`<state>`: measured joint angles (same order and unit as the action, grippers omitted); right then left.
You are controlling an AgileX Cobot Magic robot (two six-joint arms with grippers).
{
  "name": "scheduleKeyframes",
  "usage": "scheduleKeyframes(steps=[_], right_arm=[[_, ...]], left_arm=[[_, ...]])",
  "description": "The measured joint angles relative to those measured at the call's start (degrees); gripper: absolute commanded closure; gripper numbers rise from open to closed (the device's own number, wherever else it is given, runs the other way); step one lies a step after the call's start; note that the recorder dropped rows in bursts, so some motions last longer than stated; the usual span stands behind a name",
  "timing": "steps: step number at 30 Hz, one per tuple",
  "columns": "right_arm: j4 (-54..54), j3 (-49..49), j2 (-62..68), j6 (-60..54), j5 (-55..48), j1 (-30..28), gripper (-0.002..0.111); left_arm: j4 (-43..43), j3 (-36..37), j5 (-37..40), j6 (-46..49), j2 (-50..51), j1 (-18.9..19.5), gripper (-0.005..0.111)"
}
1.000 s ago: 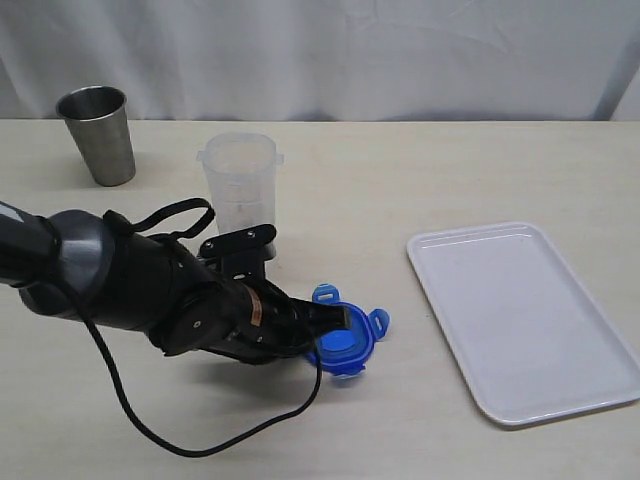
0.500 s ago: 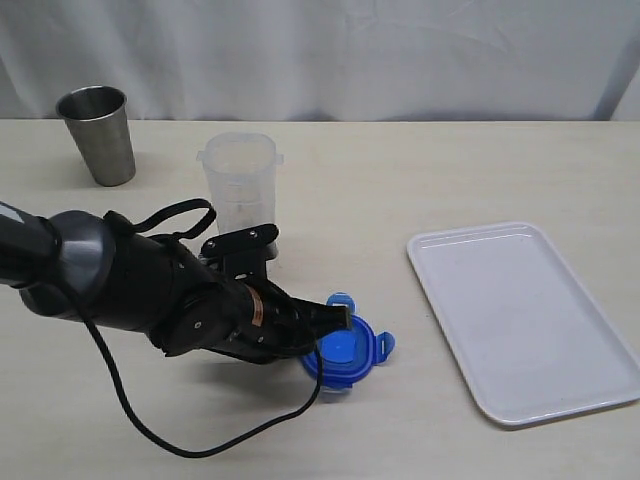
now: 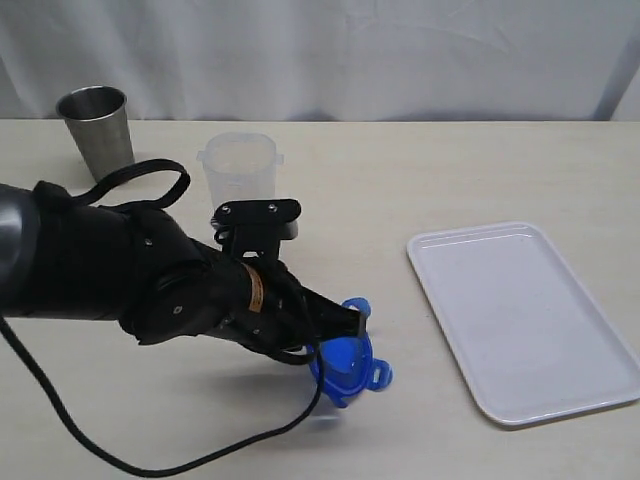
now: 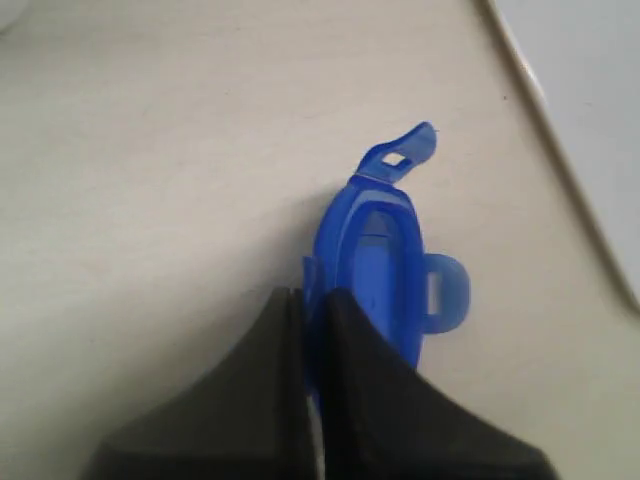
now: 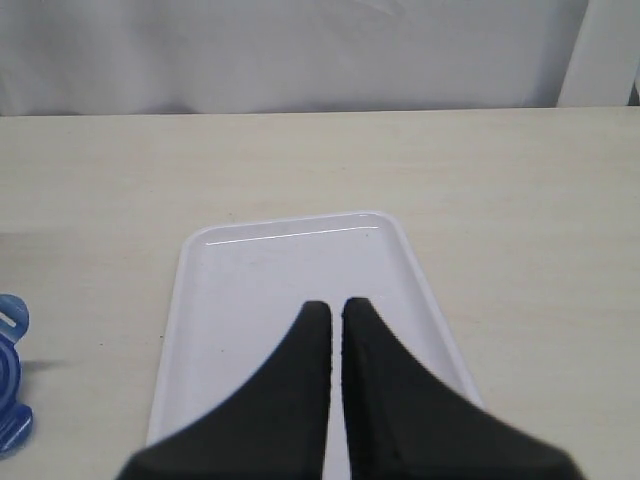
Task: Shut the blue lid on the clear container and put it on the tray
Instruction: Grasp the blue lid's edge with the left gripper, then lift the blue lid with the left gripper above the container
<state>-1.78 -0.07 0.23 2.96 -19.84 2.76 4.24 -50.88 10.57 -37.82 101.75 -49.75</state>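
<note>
My left gripper [image 3: 335, 335] [image 4: 312, 300] is shut on the edge of the blue lid [image 3: 348, 365] [image 4: 380, 270] and holds it tilted on edge, just above the table. Part of the lid [image 5: 8, 385] also shows at the border of the right wrist view. The clear container [image 3: 240, 180] stands upright and uncovered behind the left arm. The white tray [image 3: 520, 320] [image 5: 270, 290] lies flat on the right with nothing on it. My right gripper [image 5: 328, 310] hangs shut over the tray, holding nothing, and is out of the exterior view.
A steel cup [image 3: 98, 132] stands at the far left back of the table. The left arm's black cable [image 3: 200, 450] loops across the table's front. A white curtain [image 3: 330, 50] closes off the back edge.
My left gripper has closed on the blue lid and lifted it off the table, tipping it from flat to on edge. The arm has risen and shifted slightly right.
</note>
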Motion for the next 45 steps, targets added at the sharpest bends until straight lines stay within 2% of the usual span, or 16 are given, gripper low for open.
scheduleKeyframes(steps=[6,12,17,23,29,34,38,41,45], right_arm=[[0.0,0.0,0.0,0.0,0.0,0.0,0.104],[0.0,0.0,0.0,0.0,0.0,0.0,0.104],[0.0,0.0,0.0,0.0,0.0,0.0,0.104],[0.0,0.0,0.0,0.0,0.0,0.0,0.104],[0.0,0.0,0.0,0.0,0.0,0.0,0.104],[0.0,0.0,0.0,0.0,0.0,0.0,0.104],[0.0,0.0,0.0,0.0,0.0,0.0,0.104],[0.0,0.0,0.0,0.0,0.0,0.0,0.104],[0.0,0.0,0.0,0.0,0.0,0.0,0.104]], left_arm=[[0.2,0.0,0.2,6.3,-3.1,-4.4,0.107],[1.0,-0.5,1.5,23.0,-7.3,-4.8,0.107],[2.6,-9.3,13.8,36.2,-10.5,-4.8,0.107],[16.0,-18.2,22.9,37.8,-11.0,-4.8,0.107],[32.4,-20.5,27.4,36.8,-11.0,-4.8,0.107],[46.1,-20.5,26.3,32.6,-11.0,-4.8,0.107],[52.4,-20.5,19.2,31.2,-11.0,-4.2,0.107],[54.7,-20.5,12.6,31.0,-11.0,-1.6,0.107],[57.2,-20.5,8.8,30.7,-11.0,3.2,0.107]])
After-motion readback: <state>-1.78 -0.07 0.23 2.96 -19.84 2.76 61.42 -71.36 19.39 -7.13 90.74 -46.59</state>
